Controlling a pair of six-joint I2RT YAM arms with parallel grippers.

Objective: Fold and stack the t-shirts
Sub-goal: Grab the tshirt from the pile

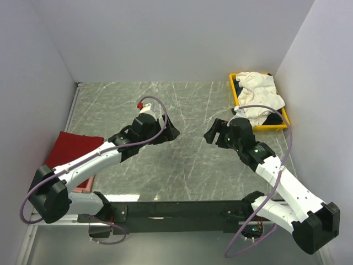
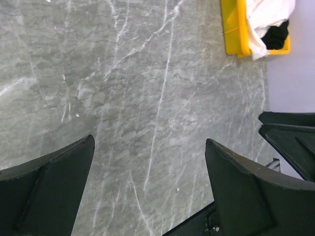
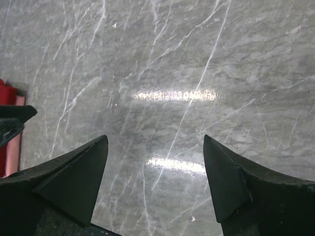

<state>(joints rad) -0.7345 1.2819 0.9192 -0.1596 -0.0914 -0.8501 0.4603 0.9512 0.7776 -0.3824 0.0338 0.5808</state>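
- Left pincer [image 1: 167, 132] sits left of centre in the top view, above bare bench [image 1: 187, 102]. Its jaws are spread wide with nothing between them; the wrist view shows only grey marble in the gap.
- Right pincer [image 1: 215, 133] sits right of centre, facing the left one across a gap. It is also wide open and empty, with marble and light glare between its fingers [image 3: 74, 177].
- The red tee [image 1: 74, 148] lies flat at the left edge of the frame, beside the left arm, with a pink edge showing under its near side. It is well apart from both pincers.
- The cream tee [image 1: 259, 91] is bunched in the yellow tray [image 1: 234, 91] at the upper right, spilling over the near rim.
- A dark cloth [image 1: 273, 118] shows under the cream tee in the tray; I cannot tell its colour or print.
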